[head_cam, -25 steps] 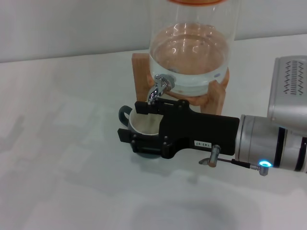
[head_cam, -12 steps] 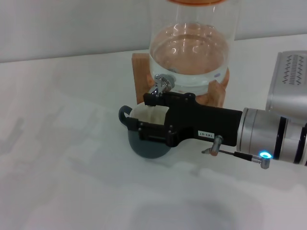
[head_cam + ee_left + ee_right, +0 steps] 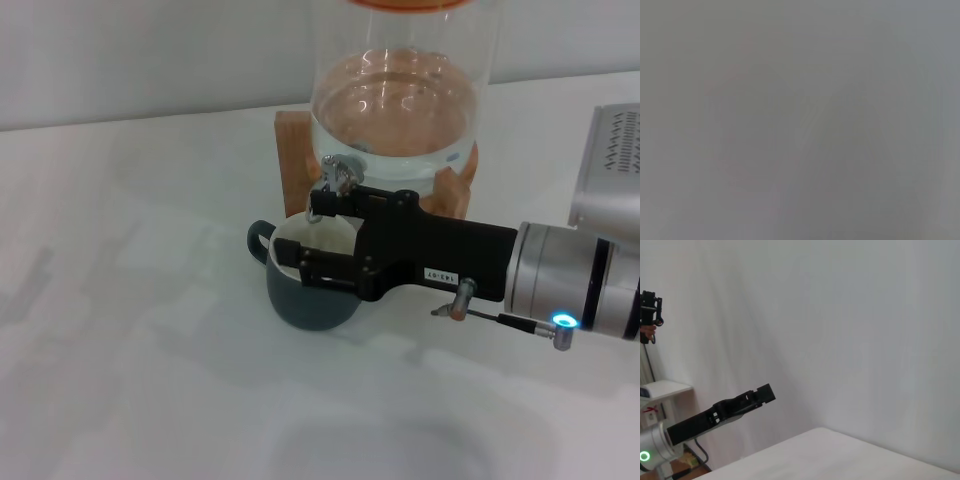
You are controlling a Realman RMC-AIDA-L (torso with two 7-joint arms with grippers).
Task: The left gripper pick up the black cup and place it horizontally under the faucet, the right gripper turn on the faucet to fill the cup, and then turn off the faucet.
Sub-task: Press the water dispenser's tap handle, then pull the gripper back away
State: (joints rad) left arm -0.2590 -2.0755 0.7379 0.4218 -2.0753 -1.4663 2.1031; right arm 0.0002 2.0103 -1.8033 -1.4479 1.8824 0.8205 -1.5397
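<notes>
The black cup (image 3: 310,295) stands upright on the white table, cream inside showing, its handle (image 3: 259,240) pointing left. It sits just below the chrome faucet (image 3: 338,176) of the glass water dispenser. My right gripper (image 3: 312,237) reaches in from the right, open. One finger (image 3: 330,205) lies right by the faucet's spout and the other finger (image 3: 325,268) lies over the cup's rim. My left gripper is out of the head view. It shows far off in the right wrist view (image 3: 762,394), raised in the air away from the table.
The glass dispenser (image 3: 400,110) holds water and stands on a wooden stand (image 3: 292,150) at the back middle. A silver ribbed part of my right arm (image 3: 612,170) is at the right edge. The left wrist view is a blank grey.
My right gripper has drawn back to the right and a little toward the faucet, uncovering more of the cup. The cup has not moved.
</notes>
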